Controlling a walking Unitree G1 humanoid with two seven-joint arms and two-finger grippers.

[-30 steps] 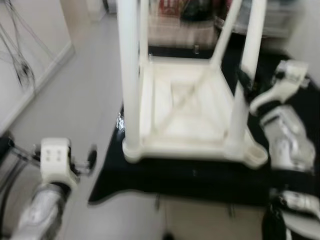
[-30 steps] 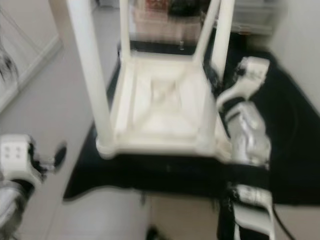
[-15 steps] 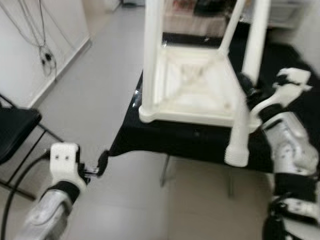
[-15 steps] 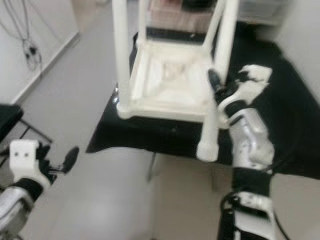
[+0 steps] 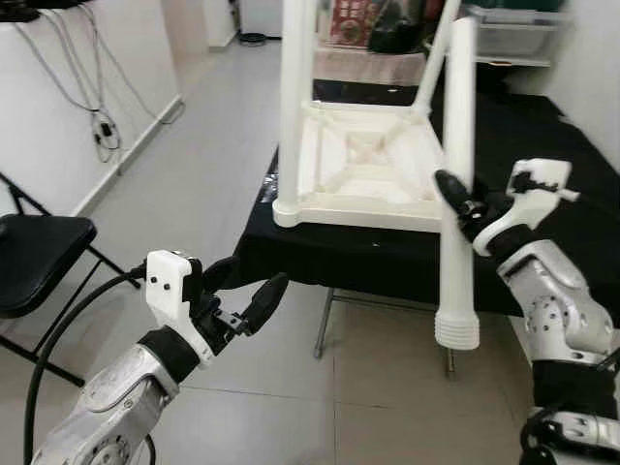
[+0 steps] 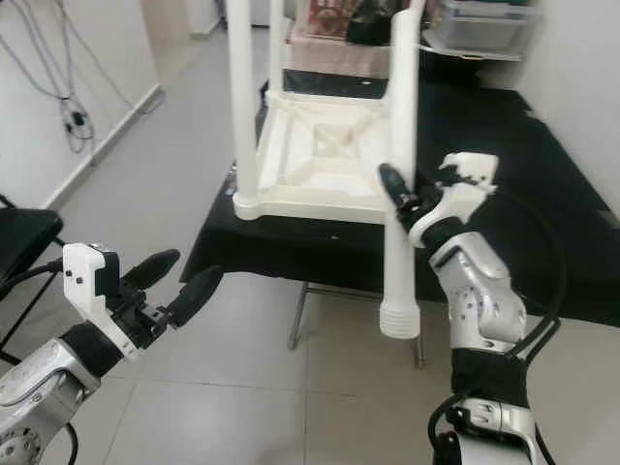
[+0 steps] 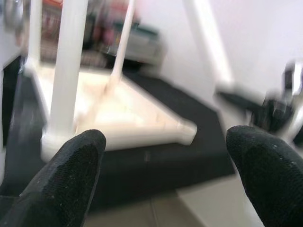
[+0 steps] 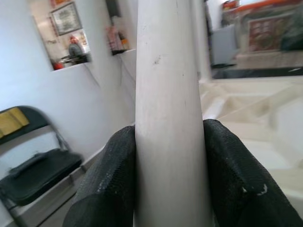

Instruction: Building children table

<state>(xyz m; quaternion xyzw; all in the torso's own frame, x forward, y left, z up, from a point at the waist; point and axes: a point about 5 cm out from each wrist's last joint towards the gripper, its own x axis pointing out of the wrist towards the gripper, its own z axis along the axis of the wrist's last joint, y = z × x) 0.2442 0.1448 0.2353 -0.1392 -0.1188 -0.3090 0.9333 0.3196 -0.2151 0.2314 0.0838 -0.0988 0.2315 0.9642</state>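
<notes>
The white plastic children's table (image 5: pixel 358 179) lies upside down on a black-covered table (image 5: pixel 387 262), with fitted legs pointing up. My right gripper (image 5: pixel 453 194) is shut on a loose white leg (image 5: pixel 456 281). It holds the leg nearly upright just off the front right corner, and the ribbed end hangs below the black table's edge. In the right wrist view both fingers (image 8: pixel 109 179) press the leg (image 8: pixel 170 94). My left gripper (image 5: pixel 250 284) is open and holds nothing, low on the left over the floor. It points toward the table (image 7: pixel 118 123).
A black folding chair (image 5: pixel 34 257) stands at the left by a white wall with hanging cables (image 5: pixel 97 126). Shelves and a plastic bin (image 5: pixel 513 29) are behind the black table. Grey tiled floor (image 5: pixel 320 407) lies between me and the table's metal legs.
The camera has drawn back from the table. My right gripper has brought the leg off the front right corner and out over the edge. My left gripper has come up and forward.
</notes>
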